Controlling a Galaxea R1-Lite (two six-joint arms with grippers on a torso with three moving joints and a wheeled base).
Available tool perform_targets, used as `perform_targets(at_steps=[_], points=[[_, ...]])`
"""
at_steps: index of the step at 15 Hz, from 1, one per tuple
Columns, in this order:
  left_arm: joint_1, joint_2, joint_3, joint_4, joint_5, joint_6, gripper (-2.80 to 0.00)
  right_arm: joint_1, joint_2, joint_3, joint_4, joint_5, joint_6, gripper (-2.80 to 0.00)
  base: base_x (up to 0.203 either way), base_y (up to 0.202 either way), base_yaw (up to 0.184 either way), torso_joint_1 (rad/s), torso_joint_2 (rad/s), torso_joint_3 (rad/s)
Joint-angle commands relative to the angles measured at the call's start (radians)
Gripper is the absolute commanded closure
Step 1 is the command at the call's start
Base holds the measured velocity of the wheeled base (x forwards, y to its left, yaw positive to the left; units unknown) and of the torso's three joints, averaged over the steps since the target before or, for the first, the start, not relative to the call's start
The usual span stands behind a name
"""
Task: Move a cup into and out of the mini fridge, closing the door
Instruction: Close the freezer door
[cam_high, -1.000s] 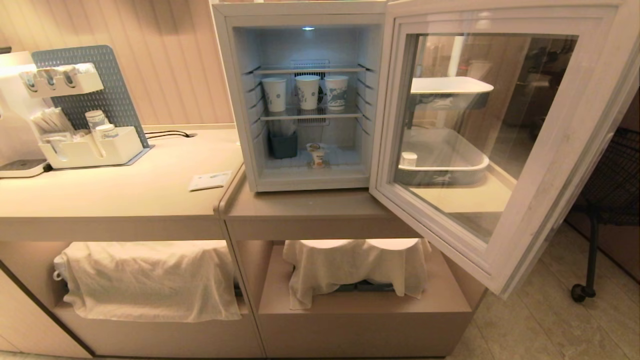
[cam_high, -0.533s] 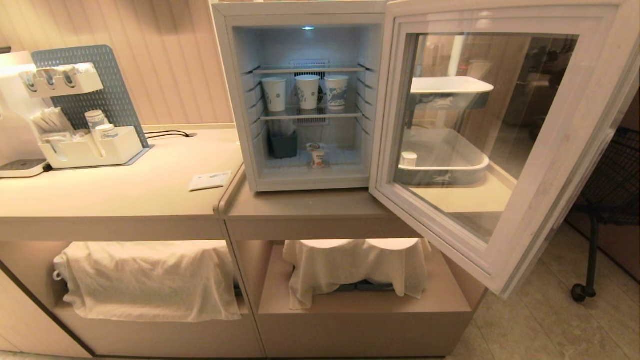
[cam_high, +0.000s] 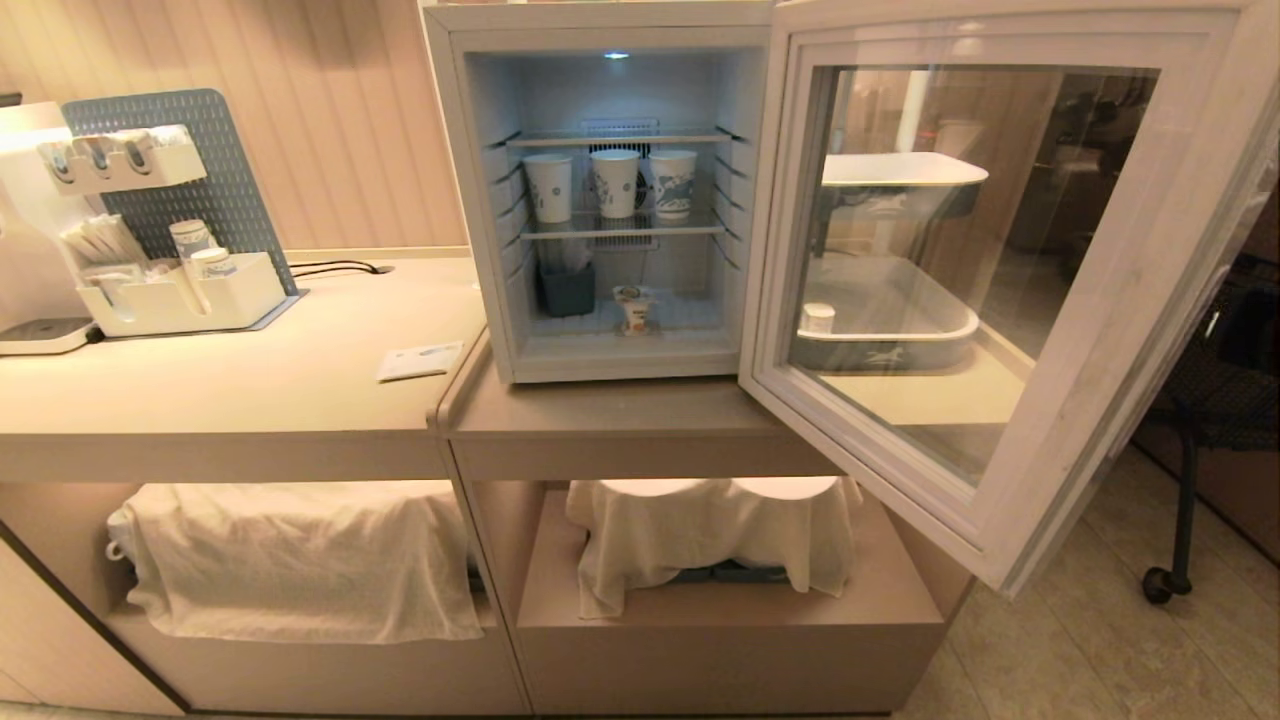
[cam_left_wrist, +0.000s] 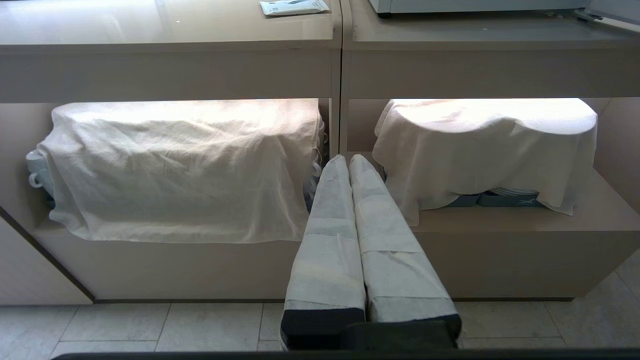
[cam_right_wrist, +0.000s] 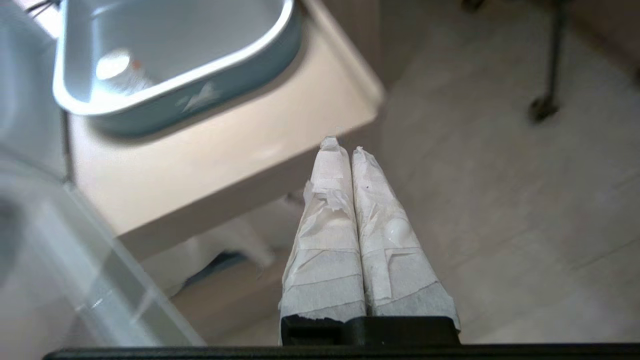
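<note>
Holding nothing, my right tool (cam_right_wrist: 345, 150) is pressed narrow beside the open door (cam_high: 1000, 300), with the cup (cam_high: 634, 307) well apart inside the mini fridge (cam_high: 600, 200).

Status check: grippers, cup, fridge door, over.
Left gripper shut, empty, low before the counter shelves. Right gripper shut, empty, beyond the door. Cup on mini fridge floor, door wide open. Nothing blocking the cup.

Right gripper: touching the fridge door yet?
Apart. In the right wrist view the right gripper, shut and empty, ends over bare floor, with the door glass off to one side and a clear gap between them.
</note>
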Motion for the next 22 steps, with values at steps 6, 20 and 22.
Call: perform_targets(at_steps=[6, 20, 22], points=[[0.001, 0.0, 0.0, 0.0, 0.0, 0.0, 0.0, 0.037, 0.015, -0.017, 0.034, 0.203, 0.182, 0.0, 0.0, 0.0, 0.0, 0.0, 0.0, 0.0], [0.0, 0.0, 0.0, 0.0, 0.0, 0.0, 0.0, 0.235, -0.021, -0.034, 0.044, 0.309, 0.472, 0.0, 0.0, 0.0, 0.0, 0.0, 0.0, 0.0], [0.0, 0.0, 0.0, 0.0, 0.0, 0.0, 0.0, 0.264, -0.026, -0.031, 0.053, 0.312, 0.495, 0.0, 0.0, 0.0, 0.0, 0.0, 0.0, 0.0]])
